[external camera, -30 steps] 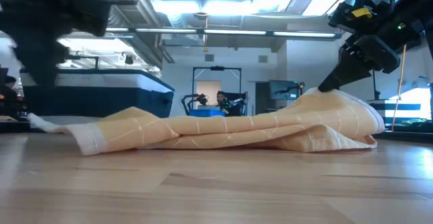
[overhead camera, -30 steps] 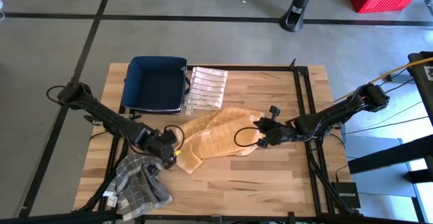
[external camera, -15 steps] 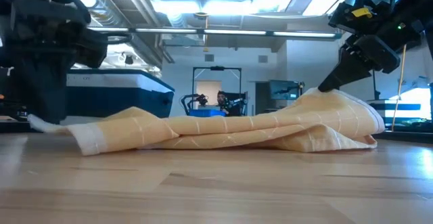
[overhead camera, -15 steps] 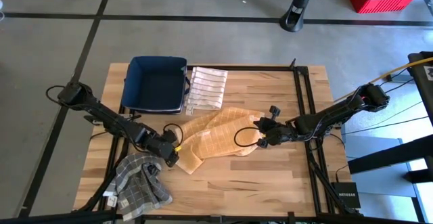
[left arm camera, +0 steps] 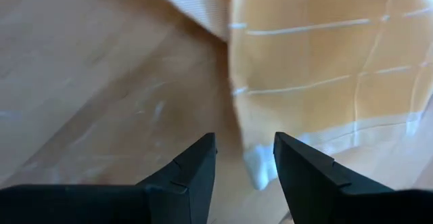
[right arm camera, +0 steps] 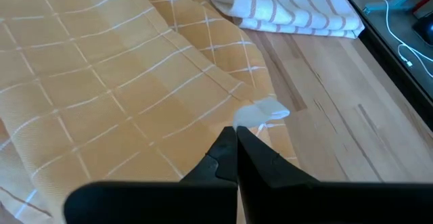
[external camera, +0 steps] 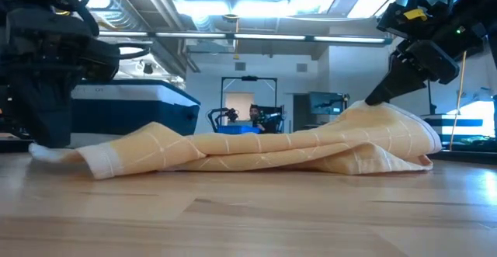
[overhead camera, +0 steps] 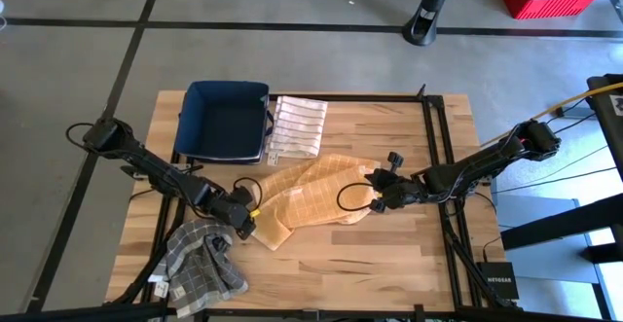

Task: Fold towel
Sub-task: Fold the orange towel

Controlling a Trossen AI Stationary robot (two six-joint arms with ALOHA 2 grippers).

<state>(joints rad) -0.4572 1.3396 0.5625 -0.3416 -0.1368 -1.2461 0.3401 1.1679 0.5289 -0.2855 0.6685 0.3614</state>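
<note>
An orange towel with white grid lines [overhead camera: 311, 194] lies crumpled on the middle of the wooden table. My right gripper [overhead camera: 376, 201] is shut on its right-hand end, and the towel rises to it in the low view [external camera: 373, 102]. My left gripper [overhead camera: 245, 225] is open, low over the table at the towel's near-left corner. In the left wrist view the corner's white hem [left arm camera: 259, 172] lies between the two fingers [left arm camera: 245, 164], flat on the wood. I cannot tell whether they touch it. My right gripper pinches the towel between its two shut fingers [right arm camera: 230, 158] at an edge beside a white corner tab [right arm camera: 262, 113]. The fingers slant down from the table's right side. The held part is raised a little [external camera: 378, 106]; the rest lies slack on the table.
A dark blue bin [overhead camera: 226, 118] stands at the far left. A folded white towel with brown stripes [overhead camera: 298, 127] lies beside it. A grey checked cloth [overhead camera: 201, 262] lies at the near-left edge, next to my left arm. A black frame rail [overhead camera: 433, 157] runs along the table's right side.
My left gripper has gone down toward the table and a little toward the towel's near-left corner, staying open. My right gripper and the towel end that it holds have kept still.
</note>
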